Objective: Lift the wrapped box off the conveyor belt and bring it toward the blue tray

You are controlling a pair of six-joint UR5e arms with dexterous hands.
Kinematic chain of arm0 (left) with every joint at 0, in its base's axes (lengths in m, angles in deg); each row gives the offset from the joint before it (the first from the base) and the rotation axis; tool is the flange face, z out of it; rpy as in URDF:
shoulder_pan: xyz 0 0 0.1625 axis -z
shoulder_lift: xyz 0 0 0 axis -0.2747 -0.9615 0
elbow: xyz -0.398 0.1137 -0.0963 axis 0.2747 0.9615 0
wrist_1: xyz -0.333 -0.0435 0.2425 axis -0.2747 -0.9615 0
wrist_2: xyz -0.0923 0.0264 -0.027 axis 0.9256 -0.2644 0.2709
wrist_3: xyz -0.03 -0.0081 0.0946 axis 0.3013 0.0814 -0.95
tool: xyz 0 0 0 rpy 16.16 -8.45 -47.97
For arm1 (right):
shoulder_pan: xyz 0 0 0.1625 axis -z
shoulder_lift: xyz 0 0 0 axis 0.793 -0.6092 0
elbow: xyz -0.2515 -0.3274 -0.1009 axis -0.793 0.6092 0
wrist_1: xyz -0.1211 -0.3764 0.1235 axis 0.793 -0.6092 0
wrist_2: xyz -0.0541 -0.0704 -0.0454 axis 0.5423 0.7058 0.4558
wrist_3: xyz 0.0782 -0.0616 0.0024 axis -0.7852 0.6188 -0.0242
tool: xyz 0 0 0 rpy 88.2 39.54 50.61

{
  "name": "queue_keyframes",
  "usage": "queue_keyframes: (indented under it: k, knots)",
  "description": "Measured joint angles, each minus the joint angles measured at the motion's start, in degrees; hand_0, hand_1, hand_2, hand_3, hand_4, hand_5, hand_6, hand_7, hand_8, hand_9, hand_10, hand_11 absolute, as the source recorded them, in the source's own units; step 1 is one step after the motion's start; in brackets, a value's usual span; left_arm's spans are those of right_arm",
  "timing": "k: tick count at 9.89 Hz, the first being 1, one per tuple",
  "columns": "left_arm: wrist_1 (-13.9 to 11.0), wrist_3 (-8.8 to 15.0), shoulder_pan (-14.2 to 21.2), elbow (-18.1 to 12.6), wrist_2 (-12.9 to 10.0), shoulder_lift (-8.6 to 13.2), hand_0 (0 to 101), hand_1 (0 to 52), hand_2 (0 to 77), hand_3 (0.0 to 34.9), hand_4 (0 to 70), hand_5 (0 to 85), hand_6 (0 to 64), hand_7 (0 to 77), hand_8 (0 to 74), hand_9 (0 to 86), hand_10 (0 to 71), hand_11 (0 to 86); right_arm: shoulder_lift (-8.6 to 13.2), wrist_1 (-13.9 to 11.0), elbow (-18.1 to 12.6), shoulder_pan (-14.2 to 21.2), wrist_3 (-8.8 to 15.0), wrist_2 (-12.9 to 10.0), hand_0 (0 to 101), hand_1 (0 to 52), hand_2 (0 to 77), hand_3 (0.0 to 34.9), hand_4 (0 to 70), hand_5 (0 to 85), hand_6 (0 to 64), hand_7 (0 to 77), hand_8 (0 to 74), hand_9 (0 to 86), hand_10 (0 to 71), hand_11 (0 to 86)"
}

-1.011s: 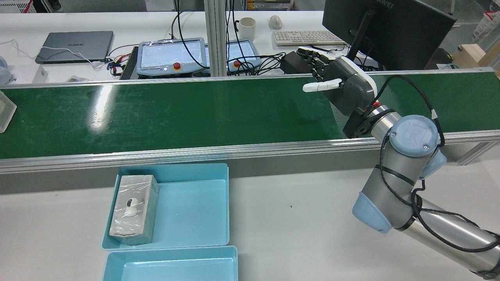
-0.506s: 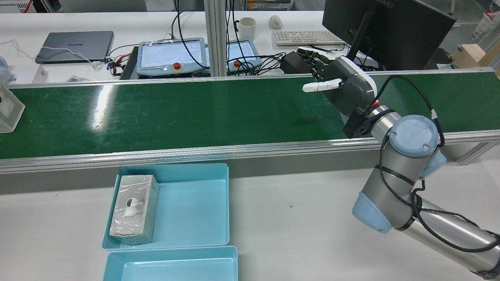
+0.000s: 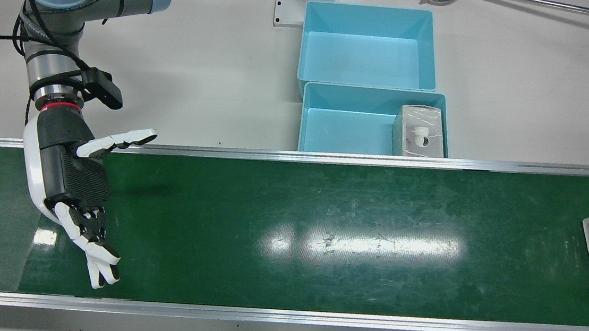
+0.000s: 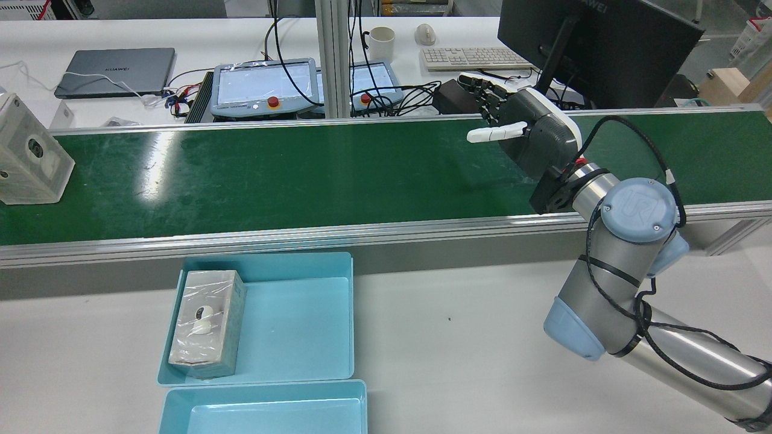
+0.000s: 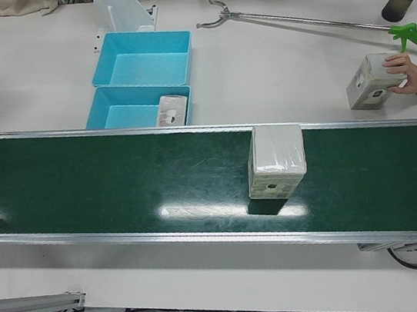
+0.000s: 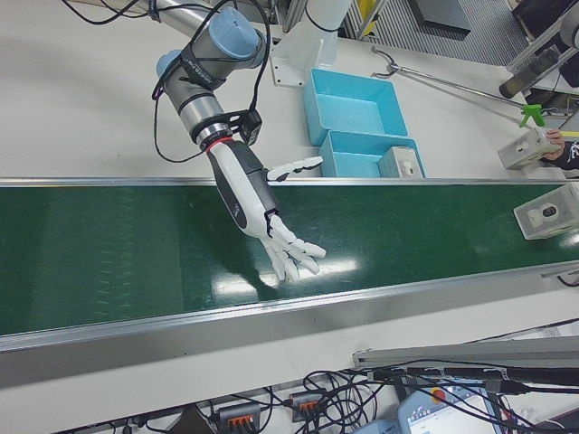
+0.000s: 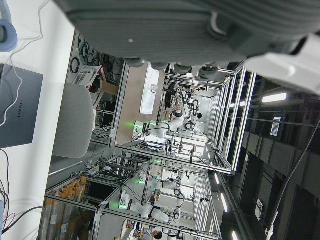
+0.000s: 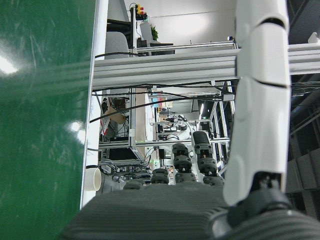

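I'm in the waiting step: my right hand (image 3: 76, 195) hangs over the green conveyor belt (image 3: 299, 223), palm turned along the belt toward the far end, fingers (image 3: 97, 260) spread apart and thumb stuck out sideways, holding nothing. The wrapped box (image 4: 30, 160) sits on the belt at its far end, well apart from my hand, about midway across the belt's width in the front view. It looks like a pale carton under clear, shiny film, with a small round dark mark on one face; I'd expect that wrap to be slippery under the fingers. Next I need the box beside my palm, then fingers and thumb closed across its opposite faces before lifting and swinging over the belt's robot-side rail to the blue tray (image 4: 301, 313), where one wrapped carton (image 4: 208, 322) already lies against the left wall. My left hand is open, but whether it is moving I cannot tell; its camera shows only part of it.
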Motion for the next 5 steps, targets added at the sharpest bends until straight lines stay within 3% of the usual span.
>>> queue_keyframes:
  k: [5]
  knots:
    - [0.0,0.0,0.0,0.0,0.0,0.0,0,0.0,1.1,0.0,0.0,1.1,0.5,0.5,0.5,0.5,0.5,0.5,0.0,0.0,0.0,0.1,0.0,0.0,48,14.7,8.7,0.0,10.9,16.9,3.8,3.3,1.1,4.9,0.0,0.5]
